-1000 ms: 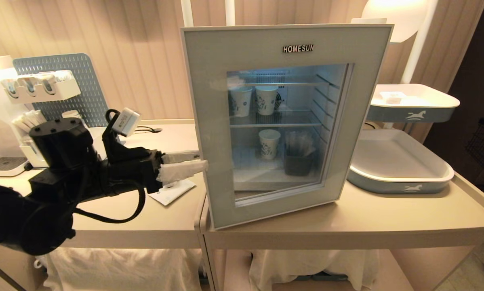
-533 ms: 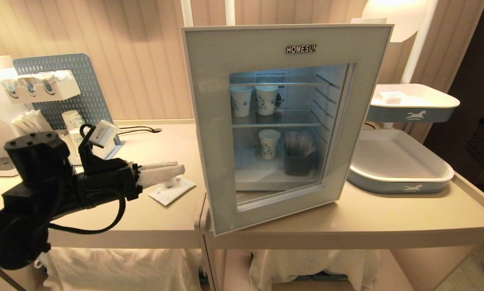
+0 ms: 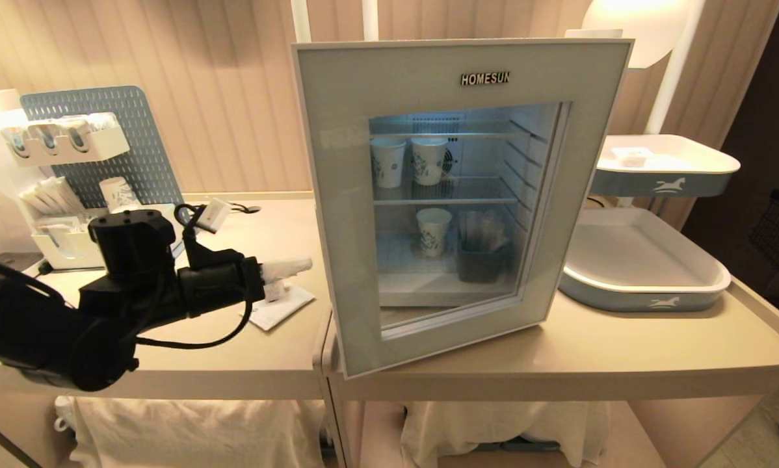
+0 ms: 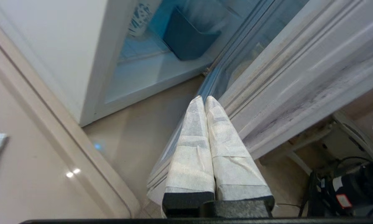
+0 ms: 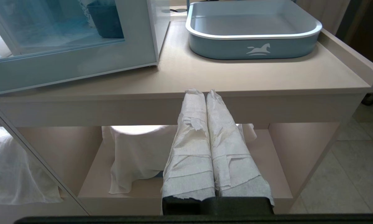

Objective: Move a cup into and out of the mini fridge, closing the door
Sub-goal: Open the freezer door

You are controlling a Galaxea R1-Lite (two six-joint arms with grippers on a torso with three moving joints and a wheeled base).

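Mini fridge (image 3: 428,58) stands centre frame in head view, its door (image 3: 344,214) ajar w/ the free edge swung out toward lower centre; "HOMESUN" lettering along the top. Thru the glass: two blue-patterned paper cups (image 3: 408,160) on the upper wire shelf, a third (image 3: 434,230) on the lower shelf beside a dark bin (image 3: 480,260).

Left gripper (image 3: 302,264) sits left of centre, just off the door's left edge, not touching; paper-wrapped fingers pressed together, holding nothing. Left wrist view confirms: fingertips (image 4: 204,99) meet, pointing into the gap betw. door and cabinet.

Under the left gripper a flat white sachet (image 3: 279,309) lies on the beige table (image 3: 558,357), and a small white item right at the fingers may be the cup, can't tell for sure.

Right gripper (image 5: 203,92) is closed and empty, parked low in front of the table edge, below the blue tray (image 5: 252,46) w/ the horse logo.
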